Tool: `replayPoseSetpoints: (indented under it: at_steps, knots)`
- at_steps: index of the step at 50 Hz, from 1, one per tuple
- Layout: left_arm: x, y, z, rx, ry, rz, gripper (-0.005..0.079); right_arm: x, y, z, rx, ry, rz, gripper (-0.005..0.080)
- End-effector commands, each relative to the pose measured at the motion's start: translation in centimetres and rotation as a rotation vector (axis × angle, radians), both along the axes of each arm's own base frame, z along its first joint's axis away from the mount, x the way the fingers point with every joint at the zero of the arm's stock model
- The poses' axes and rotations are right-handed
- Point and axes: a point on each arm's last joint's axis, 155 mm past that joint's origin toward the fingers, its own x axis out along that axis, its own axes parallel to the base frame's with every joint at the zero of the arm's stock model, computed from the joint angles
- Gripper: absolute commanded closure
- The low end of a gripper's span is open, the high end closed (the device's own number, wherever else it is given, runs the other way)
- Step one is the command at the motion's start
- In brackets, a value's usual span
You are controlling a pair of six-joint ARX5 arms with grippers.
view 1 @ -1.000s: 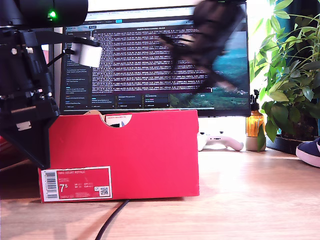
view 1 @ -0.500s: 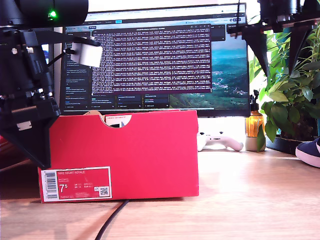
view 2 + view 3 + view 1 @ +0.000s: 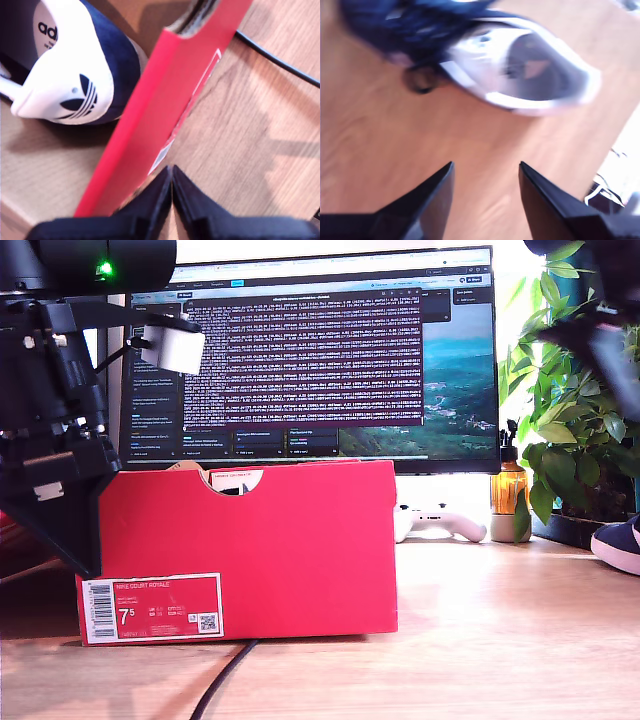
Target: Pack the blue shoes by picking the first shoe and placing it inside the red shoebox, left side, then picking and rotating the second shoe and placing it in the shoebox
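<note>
The red shoebox point(image 3: 290, 540) stands on the wooden table at the exterior view's left, its 7.5 label facing the camera. One blue shoe point(image 3: 90, 65) lies inside it, white heel tab showing. My first gripper point(image 3: 171, 172) is shut and empty, hanging just above the red shoebox wall point(image 3: 165, 100); in the exterior view it is the black wedge point(image 3: 88, 562) at the box's left end. The other blue shoe point(image 3: 520, 65) lies on the table, blurred, below my open second gripper point(image 3: 485, 170). That shoe's tip point(image 3: 620, 540) peeks in at the exterior view's right edge, under the blurred second arm point(image 3: 605, 335).
A large monitor point(image 3: 310, 350) stands behind the box. At the exterior view's right are a leafy plant point(image 3: 580, 420), an amber bottle point(image 3: 508, 490) and a white game controller point(image 3: 440, 522). A black cable point(image 3: 225, 680) runs out from under the box toward the camera.
The second arm has swung from in front of the monitor's middle across to the exterior view's right and is still blurred by motion. The first arm and the box have stayed still.
</note>
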Motion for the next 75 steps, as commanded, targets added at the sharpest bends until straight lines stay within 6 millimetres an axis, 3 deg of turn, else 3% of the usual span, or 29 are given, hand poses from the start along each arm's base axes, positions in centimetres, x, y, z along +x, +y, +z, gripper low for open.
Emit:
replayPoseSetpoints:
  at_steps: [1,7,22,45,64,70,73,75]
  knots:
    - [0.0,-0.2,-0.3,0.001,0.007,-0.005,0.0761,-1.2,-1.4,0.0,-0.014,-0.002,-0.041,0.0283]
    - [0.0,-0.2,-0.3,0.001,0.008,-0.005,0.0761,-3.0,-3.4,-0.4,-0.030,0.015,-0.094,0.0178]
    - [0.0,-0.2,-0.3,0.001,0.007,-0.005,0.0761,-6.0,-6.6,-2.4,-0.034,0.101,-0.181,0.0157]
    - [0.0,-0.2,-0.2,-0.001,0.005,-0.005,0.0761,-4.5,-7.6,-6.6,0.008,0.027,-0.246,0.0157]
    - [0.0,-0.2,-0.2,-0.001,0.006,-0.005,0.0761,-3.2,-8.1,-11.5,0.016,0.063,-0.268,0.0158]
    - [0.0,-0.2,-0.2,-0.001,0.006,-0.005,0.0761,-3.3,-8.1,-12.7,0.016,0.101,-0.263,0.0194]
    - [0.0,-0.2,-0.2,-0.002,0.006,-0.005,0.0761,-3.5,-8.1,-13.0,0.016,0.114,-0.264,0.0293]
    - [0.0,-0.2,-0.2,-0.001,0.006,-0.005,0.0761,-3.6,-8.1,-13.0,0.016,0.119,-0.264,0.0416]
